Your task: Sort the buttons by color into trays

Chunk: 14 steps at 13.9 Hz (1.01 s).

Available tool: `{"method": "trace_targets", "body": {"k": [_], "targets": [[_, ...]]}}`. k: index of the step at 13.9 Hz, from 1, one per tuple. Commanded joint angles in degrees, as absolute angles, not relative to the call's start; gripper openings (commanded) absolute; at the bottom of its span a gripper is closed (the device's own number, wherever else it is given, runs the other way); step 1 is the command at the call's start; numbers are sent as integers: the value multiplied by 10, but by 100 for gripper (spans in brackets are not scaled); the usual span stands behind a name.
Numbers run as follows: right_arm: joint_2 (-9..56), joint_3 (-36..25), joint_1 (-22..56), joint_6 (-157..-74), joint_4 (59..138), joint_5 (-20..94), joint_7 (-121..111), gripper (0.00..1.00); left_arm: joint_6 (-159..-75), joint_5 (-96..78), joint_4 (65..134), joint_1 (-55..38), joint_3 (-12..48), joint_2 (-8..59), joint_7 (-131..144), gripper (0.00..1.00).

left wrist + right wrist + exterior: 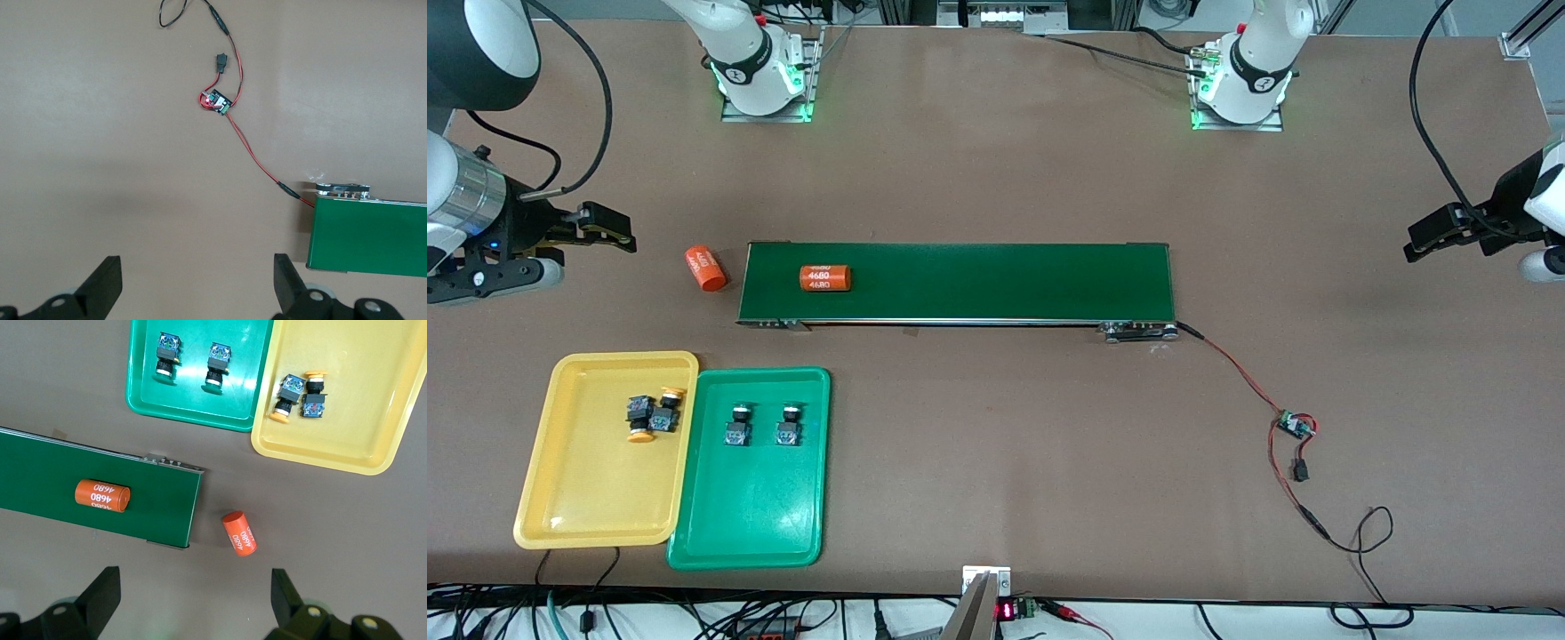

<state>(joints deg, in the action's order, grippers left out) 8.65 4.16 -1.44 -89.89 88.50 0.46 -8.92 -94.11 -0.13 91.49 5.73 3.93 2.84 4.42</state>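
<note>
Sorting looks finished: yellow buttons point(651, 414) in the yellow tray point(578, 498), green buttons point(762, 425) in the green tray point(747, 524); left hand point(1449, 233) and right hand point(596, 233) both released, waiting at the counter's ends; no move needed.

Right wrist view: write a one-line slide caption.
Open right gripper over the table: two yellow buttons in the yellow tray, two green buttons in the green tray.

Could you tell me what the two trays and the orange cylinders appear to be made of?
Yellow tray and green tray: likely moulded plastic, smooth, slightly glossy, with rounded rims. Orange cylinder on the belt and the one on the table: printed orange outer skin, matte; the material underneath cannot be told.
</note>
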Motion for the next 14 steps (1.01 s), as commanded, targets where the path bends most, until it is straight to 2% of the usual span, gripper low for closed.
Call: {"method": "trace_targets", "body": {"k": [1,14], "targets": [[91,41,-17,-899,874,16,-83,100,-933,-12,911,55,38,25,40,100],[91,41,-15,-897,874,15,-83,100,-921,-9,910,55,37,28,40,100]]}}
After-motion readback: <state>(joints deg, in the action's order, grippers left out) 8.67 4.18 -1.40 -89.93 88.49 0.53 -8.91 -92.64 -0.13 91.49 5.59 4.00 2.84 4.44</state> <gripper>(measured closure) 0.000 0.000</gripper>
